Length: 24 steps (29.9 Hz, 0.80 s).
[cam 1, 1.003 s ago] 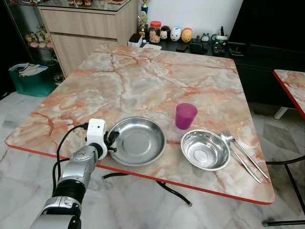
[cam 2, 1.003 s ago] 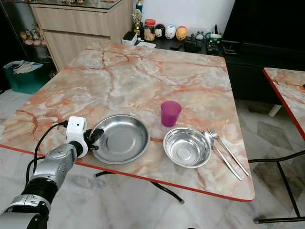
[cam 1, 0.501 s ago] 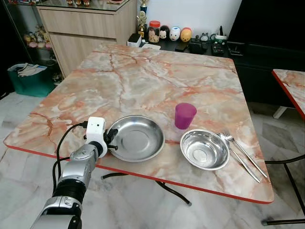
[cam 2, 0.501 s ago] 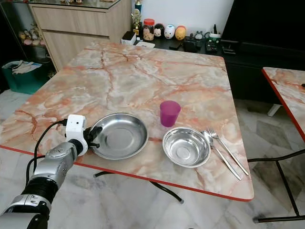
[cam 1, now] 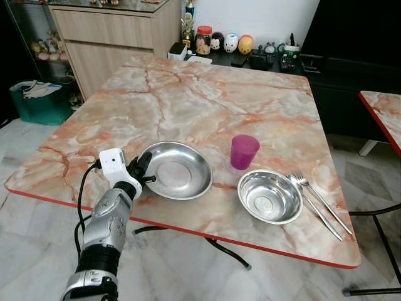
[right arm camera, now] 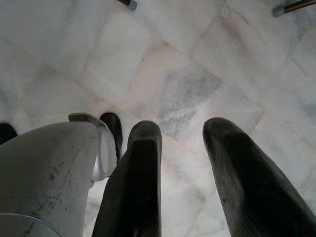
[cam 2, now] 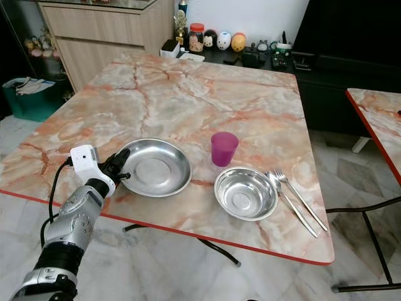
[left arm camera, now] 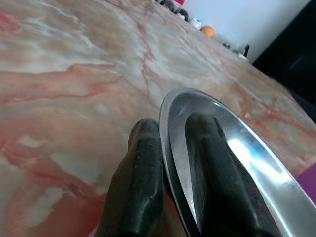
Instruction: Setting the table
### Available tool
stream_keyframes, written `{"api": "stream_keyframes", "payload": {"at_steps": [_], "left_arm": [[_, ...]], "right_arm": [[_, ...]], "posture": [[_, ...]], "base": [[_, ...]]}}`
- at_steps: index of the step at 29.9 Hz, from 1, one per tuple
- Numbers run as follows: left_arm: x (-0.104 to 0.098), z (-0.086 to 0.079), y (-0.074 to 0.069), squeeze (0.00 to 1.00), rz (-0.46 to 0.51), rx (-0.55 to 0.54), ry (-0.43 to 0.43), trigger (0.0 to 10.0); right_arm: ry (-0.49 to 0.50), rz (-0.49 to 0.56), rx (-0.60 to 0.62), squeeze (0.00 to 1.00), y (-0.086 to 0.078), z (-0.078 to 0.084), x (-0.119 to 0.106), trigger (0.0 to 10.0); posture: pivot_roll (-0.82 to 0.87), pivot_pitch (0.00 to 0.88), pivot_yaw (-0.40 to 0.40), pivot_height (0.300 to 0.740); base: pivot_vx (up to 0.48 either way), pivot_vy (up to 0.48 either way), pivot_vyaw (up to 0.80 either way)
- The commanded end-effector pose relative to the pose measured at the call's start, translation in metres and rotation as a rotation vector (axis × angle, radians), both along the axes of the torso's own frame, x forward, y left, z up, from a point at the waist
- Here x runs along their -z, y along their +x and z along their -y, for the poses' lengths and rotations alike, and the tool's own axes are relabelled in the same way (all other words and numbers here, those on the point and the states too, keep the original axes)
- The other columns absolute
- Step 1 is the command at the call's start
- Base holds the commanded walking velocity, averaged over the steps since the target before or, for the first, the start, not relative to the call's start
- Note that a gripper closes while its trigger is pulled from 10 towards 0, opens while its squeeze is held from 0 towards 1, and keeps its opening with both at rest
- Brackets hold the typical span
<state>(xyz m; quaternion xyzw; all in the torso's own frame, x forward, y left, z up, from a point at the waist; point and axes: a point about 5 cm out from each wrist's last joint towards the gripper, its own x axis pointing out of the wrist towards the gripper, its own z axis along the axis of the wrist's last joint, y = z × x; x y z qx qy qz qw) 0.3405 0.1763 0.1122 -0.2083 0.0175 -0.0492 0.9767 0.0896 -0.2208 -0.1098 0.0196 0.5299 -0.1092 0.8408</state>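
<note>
The steel plate (cam 1: pixel 177 170) was the landmark on the marble table (cam 1: pixel 188 100), and it lay near the table's front edge, toward the robot's left. The left gripper (cam 1: pixel 141 172) was at the plate's left rim. In the left wrist view its two black fingers (left arm camera: pixel 143 187) pinched this rim, one finger under the outside of the rim and the other on the inside of the plate. The plate looked a little tilted, with the gripped side higher than the far side.

To the right of the plate, a little further back, a purple cup (cam 1: pixel 244 152) stood upright on the table, apart from the plate. To the right of the plate and nearer the front edge sat a steel bowl (cam 1: pixel 270 196), also not touching it. Beyond the bowl, still further right from the plate, a fork (cam 1: pixel 319 198) and a spoon (cam 1: pixel 310 202) lay side by side.

The right gripper (right arm camera: pixel 182 163) hung over the pale tiled floor (right arm camera: pixel 163 74), its jaws spread and holding nothing.
</note>
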Motion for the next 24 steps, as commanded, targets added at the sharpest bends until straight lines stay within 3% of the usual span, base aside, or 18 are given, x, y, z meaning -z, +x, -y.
{"api": "stream_keyframes", "payload": {"at_steps": [1, 7, 10, 12, 13, 19, 24], "left_arm": [[-0.002, 0.007, -0.002, 0.00, 0.016, 0.006, -0.062, 10.0], [-0.006, 0.013, -0.005, 0.00, 0.027, -0.015, -0.203, 10.0], [-0.024, 0.008, -0.003, 0.00, 0.100, -0.047, -0.262, 10.0], [-0.028, 0.007, -0.003, 0.00, 0.115, -0.048, -0.253, 10.0], [-0.038, 0.009, -0.002, 0.00, 0.149, -0.026, -0.211, 10.0], [-0.074, 0.007, 0.000, 0.00, 0.264, -0.008, -0.166, 10.0], [-0.088, 0.008, -0.007, 0.00, 0.310, 0.028, -0.144, 10.0]], "right_arm": [[-0.005, 0.001, 0.011, 0.00, -0.001, 0.004, -0.001, 10.0], [-0.006, -0.001, 0.011, 0.00, -0.002, 0.004, 0.000, 10.0], [-0.007, -0.002, 0.013, 0.00, -0.003, 0.005, 0.000, 10.0], [-0.007, -0.002, 0.013, 0.00, -0.003, 0.005, 0.000, 10.0], [-0.007, -0.003, 0.012, 0.00, -0.003, 0.005, 0.000, 10.0], [-0.006, -0.003, 0.011, 0.00, -0.004, 0.005, 0.000, 10.0], [-0.008, -0.005, 0.023, 0.00, -0.005, 0.005, 0.000, 10.0]], "posture": [[0.15, 0.000, -0.077, 0.728], [0.14, 0.000, -0.080, 0.728], [0.14, 0.000, -0.085, 0.728], [0.15, 0.000, -0.086, 0.728], [0.15, 0.000, -0.089, 0.728], [0.15, 0.000, -0.086, 0.728], [0.15, 0.000, -0.091, 0.728]], "base": [[0.000, 0.000, 0.00], [0.000, 0.000, 0.00], [0.000, 0.000, 0.00], [0.000, 0.000, 0.00], [0.000, 0.000, 0.00], [0.000, 0.000, 0.00], [0.000, 0.000, 0.00]]}}
